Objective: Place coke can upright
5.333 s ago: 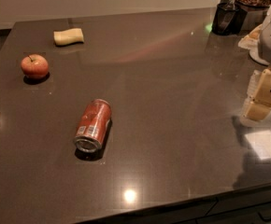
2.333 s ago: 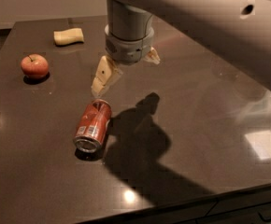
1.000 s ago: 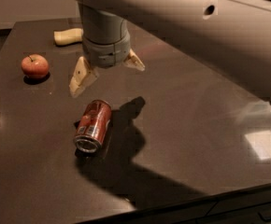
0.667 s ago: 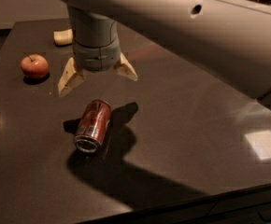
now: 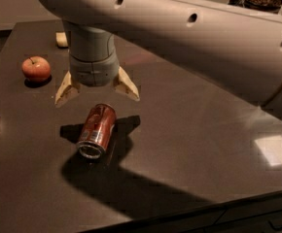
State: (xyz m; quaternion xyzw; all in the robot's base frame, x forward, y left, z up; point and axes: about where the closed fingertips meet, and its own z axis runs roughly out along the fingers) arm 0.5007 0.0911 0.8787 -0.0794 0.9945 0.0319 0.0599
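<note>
Dark glossy table (image 5: 204, 149) with bright spots of glare. Nearest the front edge, my shadow (image 5: 102, 181) spreads across the tabletop. At the shadow's far end lies the coke can (image 5: 97, 131), on its side, with one silver end turned toward the front edge and the red body pointing away to the back.

Just above the can's far end hangs my gripper (image 5: 97, 93), pointing down. Its two pale fingers (image 5: 66, 90) are spread wide apart, one to each side of the can's line. They hold nothing, and neither fingertip meets the can.

My arm (image 5: 189, 28) runs from the gripper up and to the right across the top of the view. Farther back on the left, an apple (image 5: 36, 68) rests well apart from the can. Beyond it, a pale yellowish item (image 5: 61, 39), perhaps a sponge, is partly hidden behind my wrist.
</note>
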